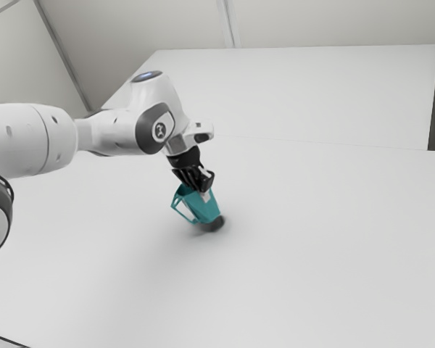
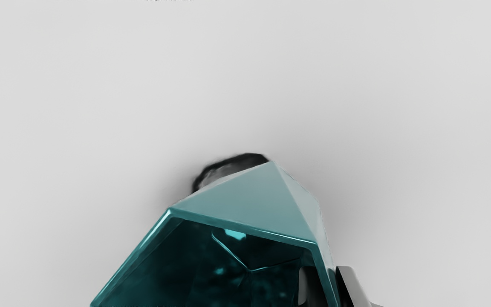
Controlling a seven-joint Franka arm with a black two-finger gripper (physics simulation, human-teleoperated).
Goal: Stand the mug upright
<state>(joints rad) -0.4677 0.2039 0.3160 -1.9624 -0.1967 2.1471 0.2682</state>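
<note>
In the exterior view my gripper (image 1: 205,190) points down at the upper end of the teal faceted mug (image 1: 206,209). The mug leans, its handle toward the exterior view's left and its base end low near a dark round patch. From the wrist view, the gripper (image 2: 333,285) has one finger inside the mug's mouth and the other outside, shut on the wall of the mug (image 2: 245,200) between them. The mug's open mouth faces the camera. Whether its base touches the table is unclear.
A dark round patch (image 1: 214,224) lies on the white table (image 1: 312,254) at the mug's lower end, partly hidden behind the mug. Farther back stands a raised white surface (image 1: 297,94), with pale walls around it.
</note>
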